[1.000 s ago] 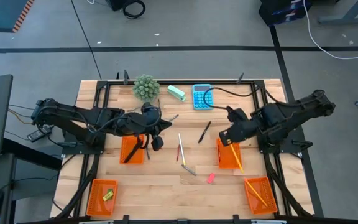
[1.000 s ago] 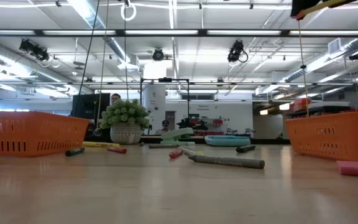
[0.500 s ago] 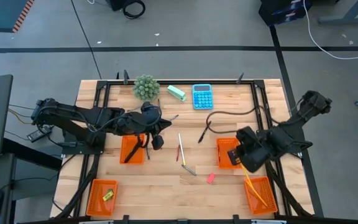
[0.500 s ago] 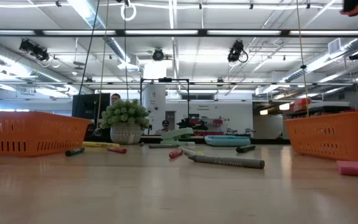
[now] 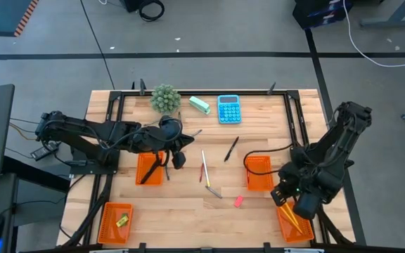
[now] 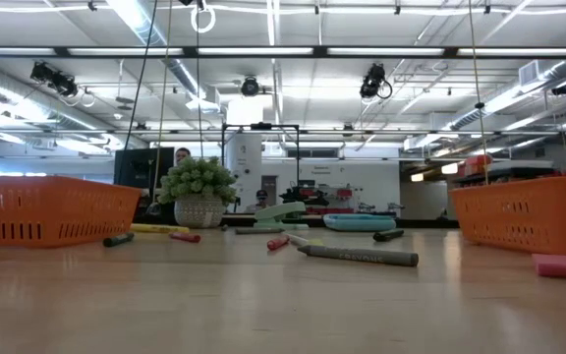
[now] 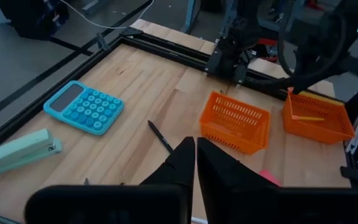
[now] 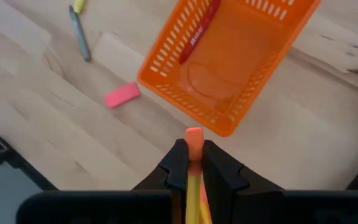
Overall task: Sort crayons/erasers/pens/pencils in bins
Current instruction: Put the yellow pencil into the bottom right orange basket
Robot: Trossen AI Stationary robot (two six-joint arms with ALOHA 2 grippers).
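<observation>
Two dark, matte-black jointed arms, left and right, are shown; black cables are looped along both, and tapered black fingers are fitted.

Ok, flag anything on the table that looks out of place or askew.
Still unsorted on the wood: a pink eraser, a black pen and a few sticks around the table's middle. The plant, stapler and blue calculator belong in no bin. The right gripper is shut on a pencil.

Pencil mostly behind end effector
</observation>
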